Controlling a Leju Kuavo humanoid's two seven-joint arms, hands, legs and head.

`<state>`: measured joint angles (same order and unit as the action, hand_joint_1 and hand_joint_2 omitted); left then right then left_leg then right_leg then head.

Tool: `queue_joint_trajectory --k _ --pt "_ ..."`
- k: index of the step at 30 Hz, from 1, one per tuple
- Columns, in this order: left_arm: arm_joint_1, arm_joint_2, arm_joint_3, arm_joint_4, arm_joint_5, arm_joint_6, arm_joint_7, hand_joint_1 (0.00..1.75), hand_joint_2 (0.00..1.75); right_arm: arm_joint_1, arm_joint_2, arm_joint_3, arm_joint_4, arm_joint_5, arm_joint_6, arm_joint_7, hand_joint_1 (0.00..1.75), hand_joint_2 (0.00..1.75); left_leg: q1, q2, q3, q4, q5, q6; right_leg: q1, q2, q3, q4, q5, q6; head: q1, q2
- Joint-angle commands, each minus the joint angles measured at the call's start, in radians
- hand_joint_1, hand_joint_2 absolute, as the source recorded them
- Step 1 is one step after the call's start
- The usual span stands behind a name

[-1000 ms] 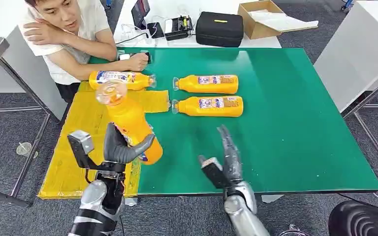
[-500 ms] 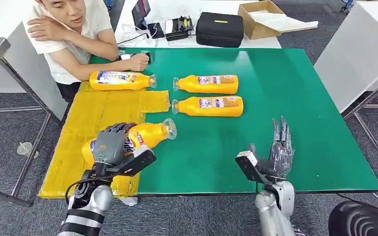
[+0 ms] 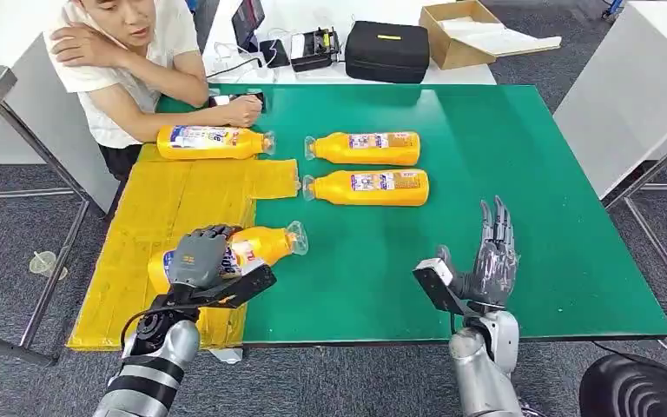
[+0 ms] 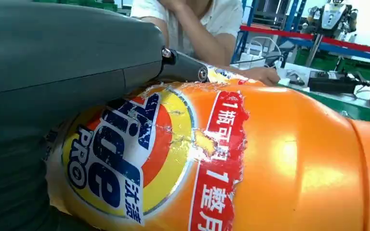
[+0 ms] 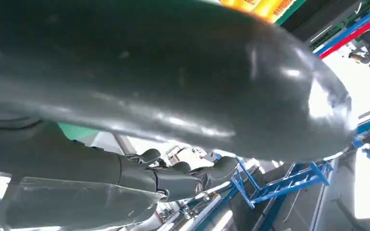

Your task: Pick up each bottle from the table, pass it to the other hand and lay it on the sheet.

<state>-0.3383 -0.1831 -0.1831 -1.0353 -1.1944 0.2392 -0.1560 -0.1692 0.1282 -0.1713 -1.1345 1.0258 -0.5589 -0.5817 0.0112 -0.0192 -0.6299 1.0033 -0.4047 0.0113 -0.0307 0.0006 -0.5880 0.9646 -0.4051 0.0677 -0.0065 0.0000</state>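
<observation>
Placement is the step in hand: the left hand [image 3: 198, 258] wraps the orange bottle [image 3: 252, 244], which lies on its side at the near edge of the yellow sheet [image 3: 152, 208], cap end jutting over the green table [image 3: 486, 156]. A good release would settle the body flat first, then uncurl the fingers (a round bottle may roll). The right hand [image 3: 489, 261] hovers spread and empty. Whether the bottle rests fully on the sheet is hidden by the hand.

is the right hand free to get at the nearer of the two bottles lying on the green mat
Probably yes. The right hand is open and holds nothing, and only bare green mat lies between it and the nearer bottle. The left hand is busy gripping another bottle.
</observation>
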Motion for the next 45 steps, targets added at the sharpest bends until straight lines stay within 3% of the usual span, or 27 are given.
queue_joint_trajectory --k 1,39,40,41,43,45 --pt "-0.054 0.022 -0.008 0.084 0.001 0.002 -0.003 1.75 1.75 -0.034 -0.016 0.01 0.057 -0.001 -0.007 0.003 0.0 0.0 0.001 0.002 0.002 0.0 -0.001 0.0 0.001 0.001 0.002 -0.001 0.0 -0.003 0.0 0.0" --pt "-0.054 0.022 -0.008 0.084 0.001 0.002 -0.003 1.75 1.75 -0.034 -0.016 0.01 0.057 -0.001 -0.007 0.003 0.0 0.0 0.0 0.002 0.003 0.0 -0.001 0.0 0.001 0.001 0.003 0.0 -0.001 -0.003 0.0 0.0" --pt "-0.177 0.069 -0.045 0.21 -0.003 -0.124 0.123 0.0 1.75 -0.094 -0.087 0.128 0.162 0.047 0.119 -0.062 0.0 0.0 0.001 0.003 0.005 0.001 -0.002 0.0 0.001 0.001 0.005 0.0 -0.002 -0.004 0.0 0.0" --pt "-0.302 0.117 -0.065 0.554 0.048 -0.453 0.077 0.0 1.75 -0.233 -0.098 0.15 0.368 0.019 0.137 -0.083 0.0 0.0 0.001 0.002 0.003 0.0 -0.002 0.0 0.001 0.001 0.003 0.0 -0.001 -0.003 0.0 0.0" --pt "-0.383 0.144 -0.069 0.744 0.058 -0.363 -0.01 0.0 1.75 -0.366 -0.101 0.174 0.592 -0.016 0.052 -0.116 0.0 0.0 0.001 0.003 0.002 0.002 -0.001 0.0 0.002 0.001 0.003 0.001 0.0 -0.004 0.0 0.0" --pt "-0.39 0.139 -0.067 0.763 0.057 -0.347 -0.016 0.0 1.75 -0.372 -0.105 0.202 0.609 -0.043 0.036 -0.116 0.0 0.0 0.0 0.008 0.003 -0.002 0.001 0.0 0.001 0.007 0.003 -0.002 0.003 -0.002 0.0 0.0"
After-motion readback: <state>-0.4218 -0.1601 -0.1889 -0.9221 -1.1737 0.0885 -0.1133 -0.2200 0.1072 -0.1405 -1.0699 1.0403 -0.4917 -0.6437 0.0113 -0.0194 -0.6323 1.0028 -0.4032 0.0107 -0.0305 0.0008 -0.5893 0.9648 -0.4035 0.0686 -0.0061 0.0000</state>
